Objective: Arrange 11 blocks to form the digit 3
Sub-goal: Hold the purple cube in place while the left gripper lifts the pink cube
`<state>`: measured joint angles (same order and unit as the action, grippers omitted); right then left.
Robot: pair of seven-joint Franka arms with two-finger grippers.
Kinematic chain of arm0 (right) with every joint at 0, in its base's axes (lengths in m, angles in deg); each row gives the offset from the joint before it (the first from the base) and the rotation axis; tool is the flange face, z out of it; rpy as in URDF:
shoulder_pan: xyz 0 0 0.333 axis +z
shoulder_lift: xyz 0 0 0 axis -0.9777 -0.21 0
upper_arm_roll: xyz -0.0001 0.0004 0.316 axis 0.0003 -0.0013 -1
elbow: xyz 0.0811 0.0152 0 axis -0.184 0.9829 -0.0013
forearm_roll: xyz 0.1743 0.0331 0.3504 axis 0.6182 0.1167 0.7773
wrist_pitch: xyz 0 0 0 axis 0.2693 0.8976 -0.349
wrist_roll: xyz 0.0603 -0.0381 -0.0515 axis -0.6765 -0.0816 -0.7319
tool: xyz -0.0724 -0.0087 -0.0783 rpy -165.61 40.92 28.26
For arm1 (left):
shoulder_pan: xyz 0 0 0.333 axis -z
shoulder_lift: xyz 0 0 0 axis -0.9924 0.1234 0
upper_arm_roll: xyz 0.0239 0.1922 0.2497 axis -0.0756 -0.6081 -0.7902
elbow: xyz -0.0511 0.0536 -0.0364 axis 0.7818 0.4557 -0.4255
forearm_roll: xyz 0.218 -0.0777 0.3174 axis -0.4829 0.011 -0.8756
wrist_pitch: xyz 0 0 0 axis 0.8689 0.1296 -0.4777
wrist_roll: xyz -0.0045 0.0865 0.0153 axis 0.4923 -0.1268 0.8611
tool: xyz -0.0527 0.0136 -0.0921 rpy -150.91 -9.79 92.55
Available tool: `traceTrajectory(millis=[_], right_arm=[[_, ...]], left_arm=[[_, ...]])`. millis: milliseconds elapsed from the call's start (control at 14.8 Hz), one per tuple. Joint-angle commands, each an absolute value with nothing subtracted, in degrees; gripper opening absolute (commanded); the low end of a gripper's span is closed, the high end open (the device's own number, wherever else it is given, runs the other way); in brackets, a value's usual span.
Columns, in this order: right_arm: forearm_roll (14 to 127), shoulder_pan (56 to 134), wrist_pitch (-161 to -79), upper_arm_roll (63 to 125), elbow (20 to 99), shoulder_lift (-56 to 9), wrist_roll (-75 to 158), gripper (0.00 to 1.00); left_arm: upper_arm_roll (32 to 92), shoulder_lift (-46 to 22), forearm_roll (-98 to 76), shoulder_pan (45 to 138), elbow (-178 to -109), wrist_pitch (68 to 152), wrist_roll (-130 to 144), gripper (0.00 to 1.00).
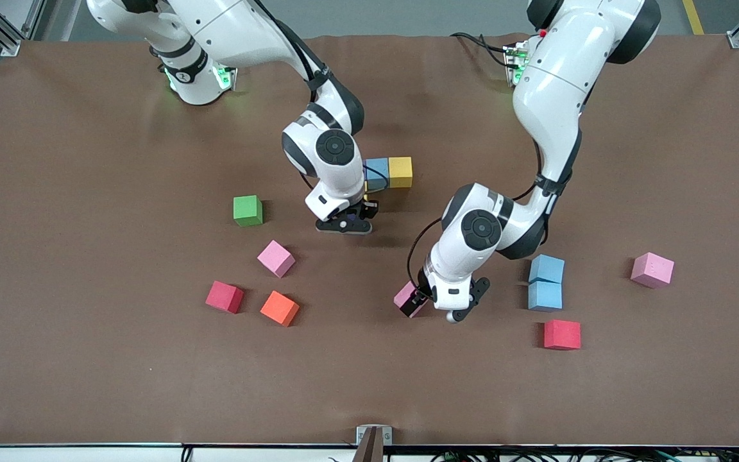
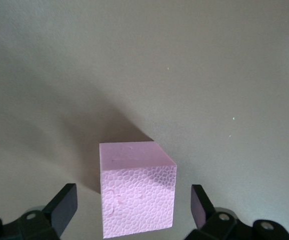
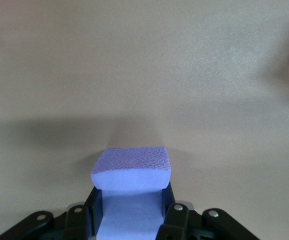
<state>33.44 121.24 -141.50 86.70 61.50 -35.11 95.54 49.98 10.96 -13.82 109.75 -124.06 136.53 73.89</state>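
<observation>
Barely begun: two placed cubes (image 1: 389, 172) touch; right gripper (image 1: 345, 224) grips a purple cube (image 3: 132, 167), left gripper (image 1: 437, 305) straddles wide a pink cube (image 2: 137, 187).

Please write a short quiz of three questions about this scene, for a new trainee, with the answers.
1. True or false: the left gripper is shut on the pink cube.
2. Which colour is the cube in the right gripper? A) purple B) green C) orange
3. Fill in: the yellow cube touches a ____ cube.

Key: 1 false, its fingers stand apart from the cube; 2 A; 3 light blue.
</observation>
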Motion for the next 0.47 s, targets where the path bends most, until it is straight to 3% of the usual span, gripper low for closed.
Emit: traceTrajectory(millis=[0, 405], right_arm=[[33.13, 122.17, -141.80, 86.72, 64.90, -33.74, 97.94, 0.20], [33.22, 122.52, -141.71, 86.72, 64.81, -33.74, 99.00, 0.20]], left_arm=[[49.69, 13.00, -12.03, 110.25, -121.76, 137.60, 74.57, 1.00], [49.78, 15.91, -11.06, 110.60, -120.88, 140.50, 75.62, 0.99]])
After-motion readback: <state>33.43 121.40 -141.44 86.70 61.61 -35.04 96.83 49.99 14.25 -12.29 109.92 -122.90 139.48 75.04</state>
